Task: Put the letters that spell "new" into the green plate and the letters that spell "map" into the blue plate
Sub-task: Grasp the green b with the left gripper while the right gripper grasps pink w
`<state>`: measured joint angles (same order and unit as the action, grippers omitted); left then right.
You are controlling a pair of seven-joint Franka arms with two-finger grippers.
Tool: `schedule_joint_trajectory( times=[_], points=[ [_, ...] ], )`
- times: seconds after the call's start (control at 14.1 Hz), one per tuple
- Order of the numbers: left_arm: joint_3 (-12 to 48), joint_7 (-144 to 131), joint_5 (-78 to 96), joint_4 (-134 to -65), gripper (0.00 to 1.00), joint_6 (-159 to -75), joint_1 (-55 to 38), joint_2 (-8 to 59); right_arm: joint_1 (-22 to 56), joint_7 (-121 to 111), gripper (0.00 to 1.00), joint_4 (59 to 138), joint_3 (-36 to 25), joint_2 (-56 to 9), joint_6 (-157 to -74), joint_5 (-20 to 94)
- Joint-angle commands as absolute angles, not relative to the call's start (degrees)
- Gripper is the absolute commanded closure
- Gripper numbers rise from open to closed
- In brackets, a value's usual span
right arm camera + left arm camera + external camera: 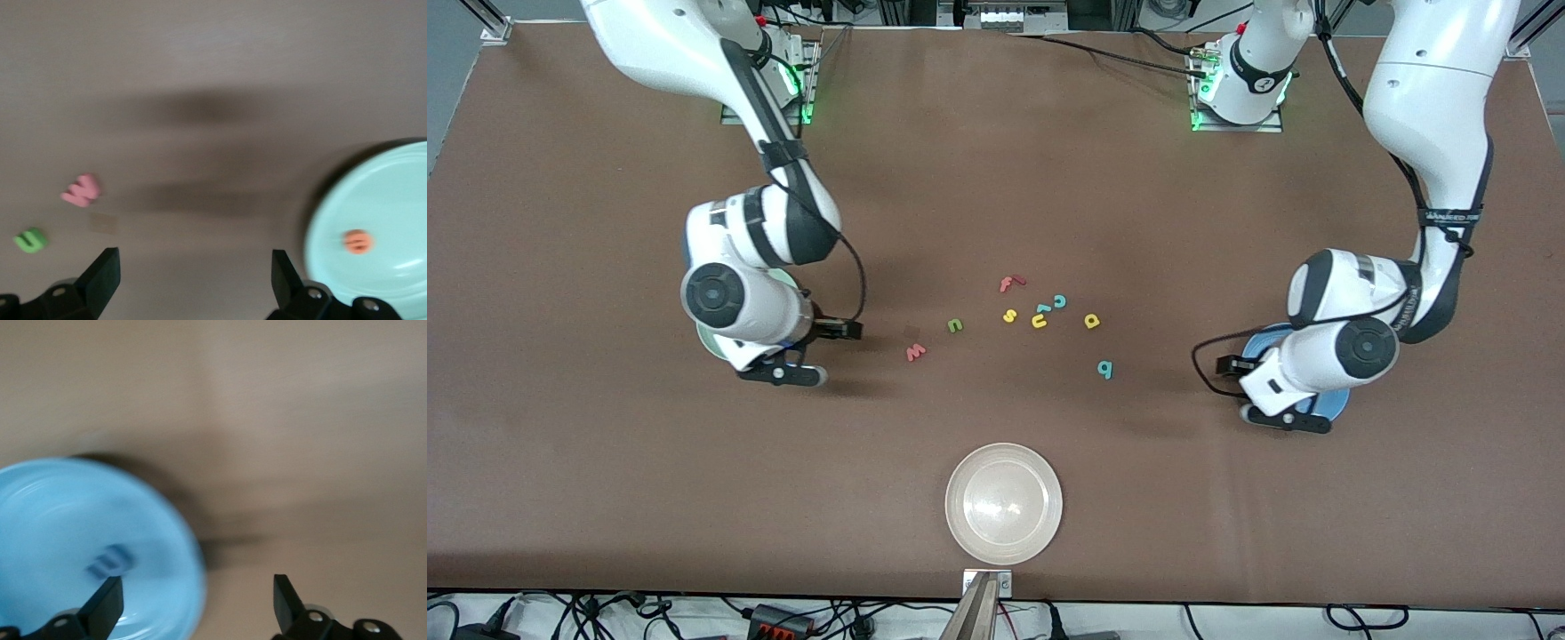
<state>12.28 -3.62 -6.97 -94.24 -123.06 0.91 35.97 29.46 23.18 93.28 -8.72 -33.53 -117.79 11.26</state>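
Cream plate (1004, 503) nearest; both jaws wide, orange "e" (358, 241) in green plate (393, 200).

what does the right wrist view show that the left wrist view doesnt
Only the right wrist view shows the green plate with the orange "e" in it, plus the red "w" and green "n" on the table. Only the left wrist view shows the blue plate with the dark blue "m" in it. Both show brown table and that arm's own open end effector: right, left.
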Motion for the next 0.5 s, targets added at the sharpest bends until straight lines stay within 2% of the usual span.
schedule_joint_trajectory(
  times=[0.0,0.21,0.42],
  points=[
    [17.0,-4.0,-8.4,-91.9,0.00,-123.0,-1.3,36.2,31.1,35.7,0.00,89.5,-8.7,-38.5,-120.2,12.1],
    [16.7,-13.9,-8.7,-91.2,0.00,-123.6,-7.6,37.5,33.3,52.5,0.00,89.5,-8.7,-40.3,-125.7,12.1],
    [16.3,-17.7,-8.7,-91.6,0.00,-131.2,-10.5,40.7,35.6,62.2,0.00,88.1,-8.7,-43.1,-128.9,12.1]
  ],
)
